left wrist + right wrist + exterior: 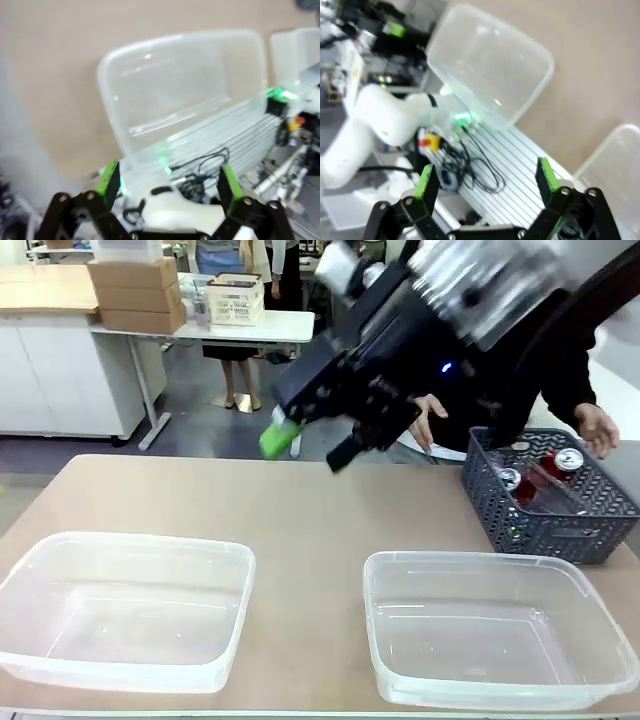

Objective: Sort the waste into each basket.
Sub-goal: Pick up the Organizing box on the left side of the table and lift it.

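Two see-through tubs stand at the table's near side, one on the left and one on the right, both with nothing inside. At the far right a dark lattice basket holds the waste, red and silver pieces beside something see-through. My right gripper hangs blurred above the table's far middle, jaws open and holding nothing. In its own view the right gripper is open, clear of the tubs. My left gripper is open too, high up, with a tub in its view.
A person stands behind the far edge, one hand near my right gripper and the other behind the dark basket. Parts of a second tub show in the wrist views. Cables and a white arm base lie beyond the table's near edge.
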Controlling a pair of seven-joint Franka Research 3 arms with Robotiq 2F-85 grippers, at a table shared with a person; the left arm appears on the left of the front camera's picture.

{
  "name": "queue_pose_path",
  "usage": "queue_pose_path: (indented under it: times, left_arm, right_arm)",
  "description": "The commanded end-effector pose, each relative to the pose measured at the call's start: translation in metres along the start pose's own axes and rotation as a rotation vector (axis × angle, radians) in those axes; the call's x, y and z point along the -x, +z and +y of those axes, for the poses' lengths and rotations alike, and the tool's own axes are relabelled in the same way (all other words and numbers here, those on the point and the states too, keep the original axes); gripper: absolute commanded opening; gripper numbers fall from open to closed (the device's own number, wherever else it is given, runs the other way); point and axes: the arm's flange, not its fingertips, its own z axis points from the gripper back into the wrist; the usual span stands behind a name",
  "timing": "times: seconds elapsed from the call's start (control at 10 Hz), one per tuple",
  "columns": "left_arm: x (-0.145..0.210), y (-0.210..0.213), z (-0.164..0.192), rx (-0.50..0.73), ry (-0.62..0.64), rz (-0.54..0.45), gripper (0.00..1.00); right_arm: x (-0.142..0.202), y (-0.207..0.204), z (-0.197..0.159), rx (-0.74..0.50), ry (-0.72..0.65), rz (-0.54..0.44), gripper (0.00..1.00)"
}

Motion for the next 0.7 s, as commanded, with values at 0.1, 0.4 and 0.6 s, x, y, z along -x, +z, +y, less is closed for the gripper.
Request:
queue_pose_path:
  times: [0.1, 0.4, 0.6]
  left_arm:
    - [0.010, -0.025, 0.001, 0.076, 0.202, -0.163, 1.00]
    - [0.013, -0.010, 0.006, -0.016, 0.010, -0.015, 1.00]
    - [0.009, -0.019, 0.003, -0.114, 0.093, -0.071, 1.00]
  right_arm:
    - [0.009, 0.016, -0.036, 0.127, -0.026, 0.073, 1.00]
    - [0.000, -0.021, -0.005, 0.046, 0.010, 0.064, 1.00]
    - [-0.005, -0.051, -0.005, 0.165, -0.271, 0.140, 1.00]
